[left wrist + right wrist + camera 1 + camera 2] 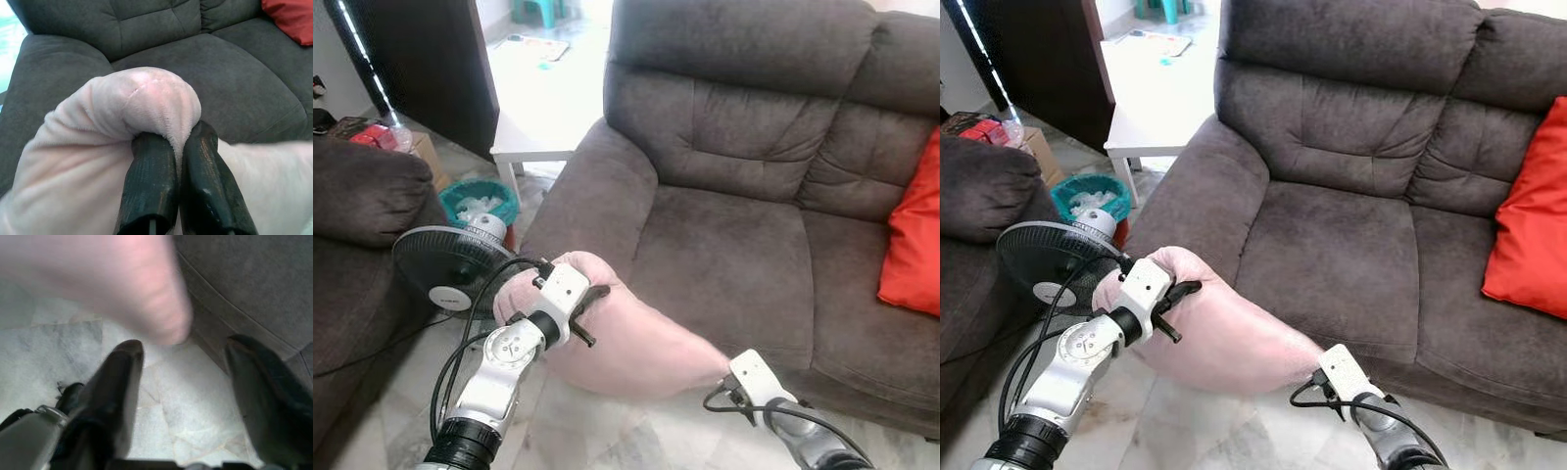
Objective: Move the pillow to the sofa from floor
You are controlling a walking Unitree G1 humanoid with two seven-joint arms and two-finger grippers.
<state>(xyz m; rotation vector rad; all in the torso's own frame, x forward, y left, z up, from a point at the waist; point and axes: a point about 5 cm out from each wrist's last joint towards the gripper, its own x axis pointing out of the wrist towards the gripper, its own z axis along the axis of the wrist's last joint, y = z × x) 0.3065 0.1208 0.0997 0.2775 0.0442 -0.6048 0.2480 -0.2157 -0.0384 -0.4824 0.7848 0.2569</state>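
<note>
A pale pink pillow (631,345) hangs off the floor in front of the dark grey sofa (724,245), level with the front of its left seat. My left gripper (173,134) is shut on a fold at the pillow's upper left end, and its black fingers (591,296) press into the fabric. My right gripper (185,345) is open just under the pillow's lower right corner (146,298), over the tiled floor, with nothing between its fingers.
A red cushion (913,235) leans on the sofa's right side. A black floor fan (450,264) stands close to my left arm, with a teal bin (480,201) and a white table (533,137) behind it. Another dark sofa (362,196) is at the left.
</note>
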